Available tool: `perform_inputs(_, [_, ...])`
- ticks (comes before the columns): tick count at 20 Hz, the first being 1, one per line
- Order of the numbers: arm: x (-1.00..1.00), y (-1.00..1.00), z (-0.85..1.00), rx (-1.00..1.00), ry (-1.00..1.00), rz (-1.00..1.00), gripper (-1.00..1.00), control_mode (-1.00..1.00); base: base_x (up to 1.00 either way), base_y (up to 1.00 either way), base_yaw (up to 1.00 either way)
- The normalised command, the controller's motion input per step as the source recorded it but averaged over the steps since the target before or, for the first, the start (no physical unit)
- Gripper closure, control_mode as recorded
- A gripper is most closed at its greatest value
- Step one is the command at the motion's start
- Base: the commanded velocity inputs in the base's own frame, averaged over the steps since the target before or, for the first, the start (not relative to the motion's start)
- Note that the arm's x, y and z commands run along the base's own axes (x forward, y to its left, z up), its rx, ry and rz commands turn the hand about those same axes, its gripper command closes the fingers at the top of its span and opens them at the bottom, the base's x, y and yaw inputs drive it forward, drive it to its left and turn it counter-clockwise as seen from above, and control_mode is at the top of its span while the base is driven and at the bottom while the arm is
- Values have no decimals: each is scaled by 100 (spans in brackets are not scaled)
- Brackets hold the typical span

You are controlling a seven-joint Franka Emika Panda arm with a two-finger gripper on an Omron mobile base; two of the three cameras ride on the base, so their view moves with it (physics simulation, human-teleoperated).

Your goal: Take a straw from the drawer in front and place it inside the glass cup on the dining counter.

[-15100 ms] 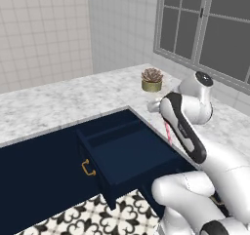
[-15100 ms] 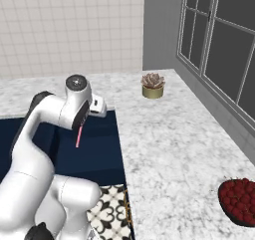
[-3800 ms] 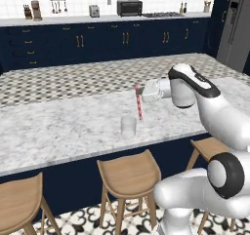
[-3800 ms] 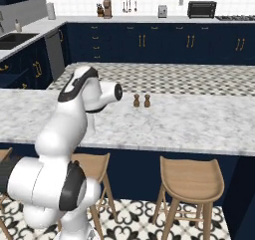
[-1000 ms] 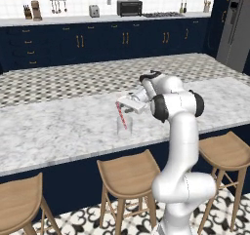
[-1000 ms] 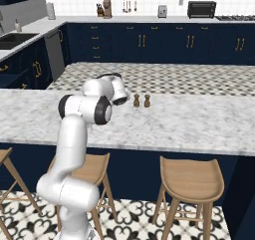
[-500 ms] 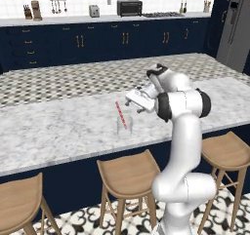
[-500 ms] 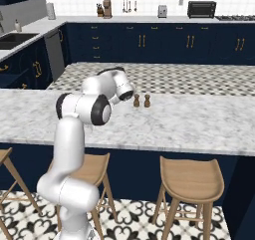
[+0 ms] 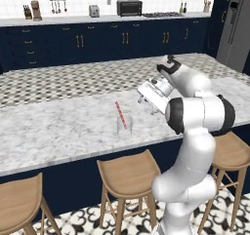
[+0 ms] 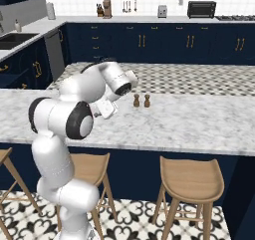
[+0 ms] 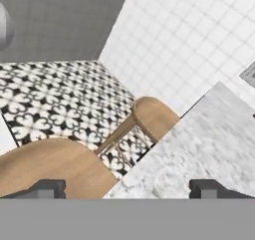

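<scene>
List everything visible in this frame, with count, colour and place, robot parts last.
straw: one, red-and-white striped, leaning in the glass cup.
glass cup: one, clear, on the dining counter near its front edge.
dining counter: one, white-grey marble top, navy base.
shakers: two, brown, side by side on the dining counter.
stools: several, light wood, along the front of the dining counter.
back cabinets: navy with gold handles, along the far wall.
toaster oven: one, dark, on the back worktop.
gripper: one, open, empty, just right of the glass cup.
</scene>
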Motion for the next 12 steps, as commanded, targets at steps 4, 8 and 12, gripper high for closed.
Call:
perform_inputs(4, [-100, 23, 7, -19, -70, 1, -100, -100, 0, 0, 0])
perform_inputs(8, [-89, 54, 0, -27, -49, 10, -100, -100, 0, 0, 0])
perform_inputs(12, [-39, 76, 0, -29, -17, 19, -100, -100, 0, 0, 0])
